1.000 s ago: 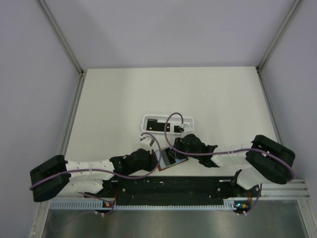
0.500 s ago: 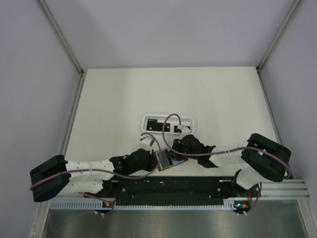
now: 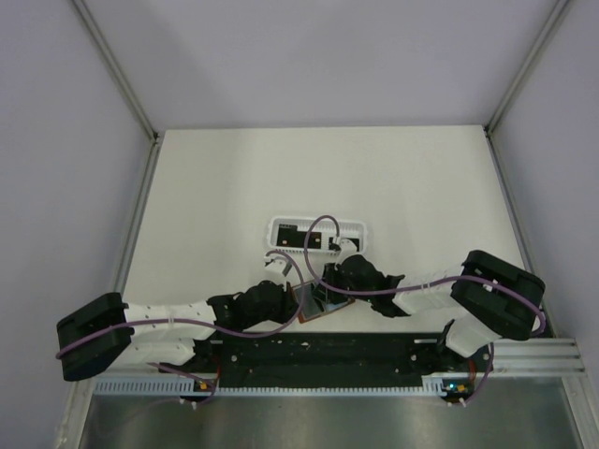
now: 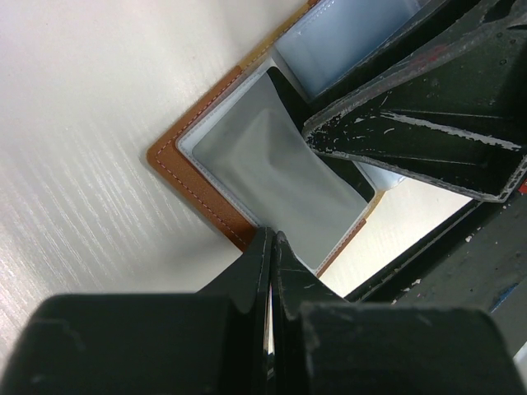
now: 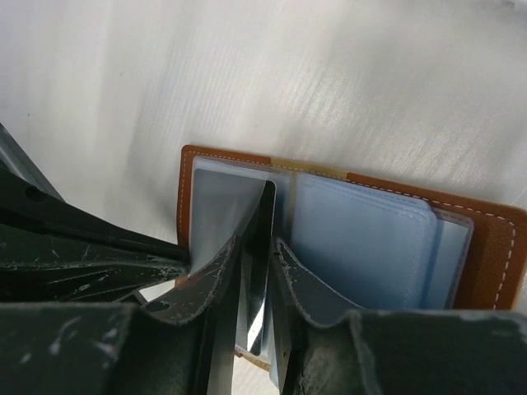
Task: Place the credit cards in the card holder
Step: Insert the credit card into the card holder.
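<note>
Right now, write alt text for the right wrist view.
The right gripper's slightly open fingers are at a dark credit card, mostly in the left pocket of an open brown card holder on a white table. The left gripper reaches in from the left.

One card holder (image 5: 362,247), one basket (image 3: 351,223)

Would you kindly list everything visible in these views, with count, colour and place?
Flat tabletop: one, white, under everything.
Slotted plastic basket: one, white, mid-table, beyond the arms' tips.
Thin basket cards: at least two, black, inside the basket.
Thin rectangular credit card: one, black, at the right jaws, mostly in a pocket.
Folding leather card holder: one, brown with bluish pockets, open on the table.
Left arm, right arm: two, white and black, purple cables; left jaws shut on the holder's edge.
</note>
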`<state>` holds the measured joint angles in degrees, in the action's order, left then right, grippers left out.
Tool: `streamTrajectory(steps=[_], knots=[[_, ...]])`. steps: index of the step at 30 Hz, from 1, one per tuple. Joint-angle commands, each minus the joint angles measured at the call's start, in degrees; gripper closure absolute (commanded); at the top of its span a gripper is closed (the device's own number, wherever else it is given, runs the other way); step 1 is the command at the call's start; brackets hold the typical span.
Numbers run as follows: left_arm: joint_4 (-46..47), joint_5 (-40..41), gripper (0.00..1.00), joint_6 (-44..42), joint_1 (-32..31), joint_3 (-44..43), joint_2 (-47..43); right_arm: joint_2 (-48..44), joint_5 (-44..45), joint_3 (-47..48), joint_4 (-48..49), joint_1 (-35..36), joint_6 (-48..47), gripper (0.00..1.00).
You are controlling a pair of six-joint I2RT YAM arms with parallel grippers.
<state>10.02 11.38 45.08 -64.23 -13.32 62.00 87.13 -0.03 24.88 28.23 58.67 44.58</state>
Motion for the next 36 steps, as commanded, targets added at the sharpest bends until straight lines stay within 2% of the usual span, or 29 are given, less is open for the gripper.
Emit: streamTrajectory(steps=[1,6,10,15,21,25,32,36], knots=[[-3.3,0.7,1.0,-0.7,0.1,0.9,0.3,0.8,-4.2,1.2,1.5,1.5,0.4,0.77],[-3.3,0.8,1.0,-0.7,0.0,0.8,0.5,0.8,-6.1,0.1,5.1,1.5,2.4,0.67],[-3.1,0.7,1.0,-0.8,0.1,0.7,0.9,1.0,-6.8,-0.5,6.6,1.6,3.7,0.64],[-2.8,0.6,1.0,-0.7,0.1,0.6,1.5,1.3,-6.9,-0.6,6.7,1.5,3.7,0.78],[-2.8,0.8,1.0,-0.3,0.1,0.9,1.0,1.9,-7.3,-0.5,6.7,1.5,3.6,0.84],[-3.3,1.2,0.99,-0.3,0.1,0.8,0.5,1.8,-7.0,-0.5,6.0,1.5,3.5,0.85],[-4.9,1.6,0.77,-0.3,0.1,-0.1,-1.1,1.9,-6.5,-0.7,5.3,1.5,3.3,0.85],[-5.5,2.0,0.68,-0.3,0.1,0.0,-2.0,1.9,-5.8,-1.3,5.2,1.6,3.6,0.87]])
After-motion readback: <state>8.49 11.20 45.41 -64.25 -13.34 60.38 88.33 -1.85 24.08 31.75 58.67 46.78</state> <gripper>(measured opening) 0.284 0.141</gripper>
